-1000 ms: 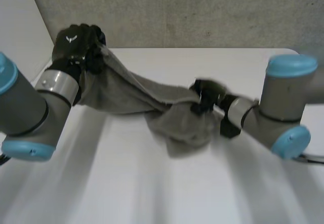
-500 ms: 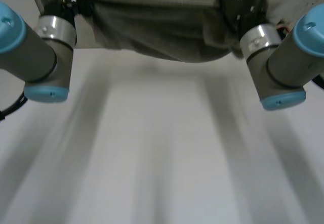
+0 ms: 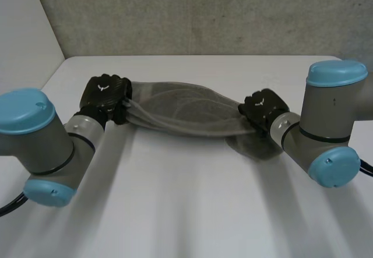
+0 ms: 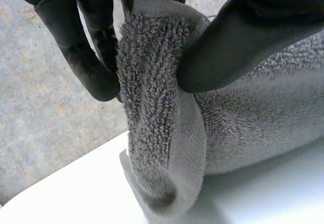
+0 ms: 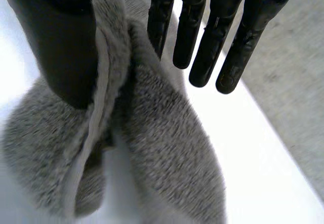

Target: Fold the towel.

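The towel (image 3: 180, 111) lay strung out as a bunched band over the far half of the tabletop (image 3: 186, 211), its long axis running from the left edge toward the right edge. The left hand (image 3: 105, 94) held one end, its thumb pinching the terry against the fingers (image 4: 86, 57), and a corner drooped to the tabletop beneath. The right hand (image 3: 263, 105) held the other end, pinching a hemmed edge between thumb and straight fingers, with loose cloth pooled under it. Each hand sat at its own end, so neither was nearer the middle. Any fold would likely need the band opened flat first, with the towel's width drawn toward the near edge.
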Tool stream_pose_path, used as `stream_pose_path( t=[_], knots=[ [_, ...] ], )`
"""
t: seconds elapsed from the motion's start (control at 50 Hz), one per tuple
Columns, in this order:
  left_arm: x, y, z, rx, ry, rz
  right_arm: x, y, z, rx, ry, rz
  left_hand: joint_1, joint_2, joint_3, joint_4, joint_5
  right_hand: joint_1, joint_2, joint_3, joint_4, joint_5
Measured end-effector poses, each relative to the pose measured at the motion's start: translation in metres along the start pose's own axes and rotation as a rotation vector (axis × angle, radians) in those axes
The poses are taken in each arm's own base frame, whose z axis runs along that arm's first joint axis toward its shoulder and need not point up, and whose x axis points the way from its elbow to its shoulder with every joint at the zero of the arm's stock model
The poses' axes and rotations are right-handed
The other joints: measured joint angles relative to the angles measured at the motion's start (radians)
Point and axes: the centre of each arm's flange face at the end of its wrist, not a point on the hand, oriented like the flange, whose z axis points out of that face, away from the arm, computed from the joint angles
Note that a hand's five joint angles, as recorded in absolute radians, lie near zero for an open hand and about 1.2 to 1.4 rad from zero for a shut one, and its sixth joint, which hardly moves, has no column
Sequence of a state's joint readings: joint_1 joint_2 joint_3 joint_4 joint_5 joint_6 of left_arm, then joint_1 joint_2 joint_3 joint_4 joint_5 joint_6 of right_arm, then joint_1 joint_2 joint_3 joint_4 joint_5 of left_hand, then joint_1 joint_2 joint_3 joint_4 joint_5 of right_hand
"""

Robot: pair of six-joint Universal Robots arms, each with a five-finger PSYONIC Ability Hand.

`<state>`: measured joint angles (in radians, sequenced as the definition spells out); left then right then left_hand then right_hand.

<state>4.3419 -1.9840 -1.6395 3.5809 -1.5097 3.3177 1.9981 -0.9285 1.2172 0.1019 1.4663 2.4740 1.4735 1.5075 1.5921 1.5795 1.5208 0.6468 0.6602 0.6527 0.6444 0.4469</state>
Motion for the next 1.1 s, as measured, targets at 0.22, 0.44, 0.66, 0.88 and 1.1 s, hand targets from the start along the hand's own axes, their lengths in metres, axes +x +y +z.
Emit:
stream_pose_path(
  t=[0.22, 0.44, 0.66, 0.88, 1.1],
  knots=[
    [-0.006, -0.006, -0.02, -0.005, -0.013, -0.003, -0.01, 0.015, -0.008, -0.06, -0.044, 0.189, 0.0, 0.0, 0.0, 0.0, 0.0, -0.054, -0.049, -0.049, -0.042, -0.048],
    [-0.012, -0.005, -0.025, -0.01, -0.03, -0.006, -0.011, 0.013, -0.022, -0.031, -0.02, 0.236, 0.0, 0.0, 0.0, 0.0, 0.0, 0.05, 0.028, 0.039, 0.049, 0.074],
    [-0.024, -0.017, -0.024, 0.022, -0.066, -0.012, -0.003, -0.004, -0.052, 0.054, 0.03, 0.225, 0.0, 0.0, 0.0, 0.0, 0.0, -0.161, -0.16, -0.159, -0.154, -0.165],
    [-0.027, -0.02, -0.027, 0.03, -0.074, -0.015, -0.019, 0.008, -0.071, 0.063, 0.025, 0.221, 0.0, 0.0, 0.0, 0.0, 0.0, -0.154, -0.159, -0.156, -0.151, -0.122],
    [-0.031, -0.017, -0.026, 0.02, -0.084, -0.016, -0.04, 0.027, -0.08, 0.04, -0.006, 0.219, 0.0, 0.0, 0.0, 0.0, 0.0, -0.121, -0.157, -0.133, -0.123, -0.087]
  ],
)
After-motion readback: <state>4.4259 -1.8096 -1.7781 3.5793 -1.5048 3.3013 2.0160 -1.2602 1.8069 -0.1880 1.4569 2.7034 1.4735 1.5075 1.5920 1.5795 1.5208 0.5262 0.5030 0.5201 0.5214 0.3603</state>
